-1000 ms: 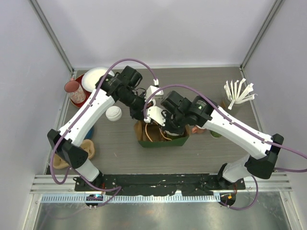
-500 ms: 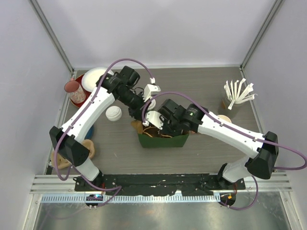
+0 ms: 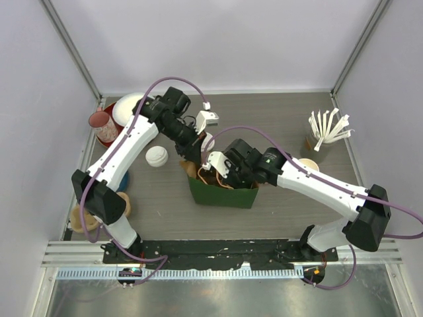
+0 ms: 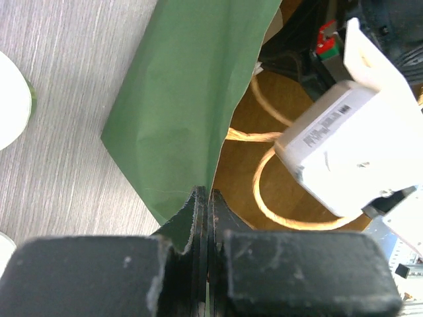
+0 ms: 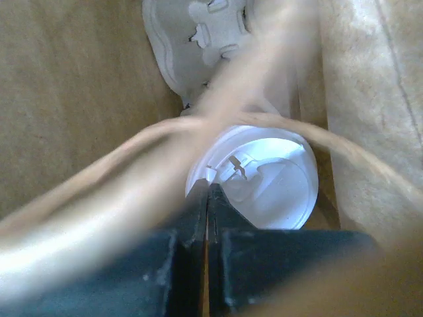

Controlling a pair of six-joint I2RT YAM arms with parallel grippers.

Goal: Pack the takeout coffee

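A green paper bag with a brown inside stands open at the table's middle. My left gripper is shut on its left rim; in the left wrist view the jaws pinch the green paper edge. My right gripper reaches down into the bag with its jaws shut. In the right wrist view its tips sit over the left rim of a round white cup lid on the bag's floor. A second pale lid lies beyond. A blurred tan handle crosses the view. A round white thing stands left of the bag.
A lidless cup stands right of the bag. A holder of white sticks is at the back right. A white plate on a red one and a pink cup sit at the back left. Tan objects lie at the front left.
My right gripper has moved down into the bag. My left gripper has moved little and still holds the bag's rim.
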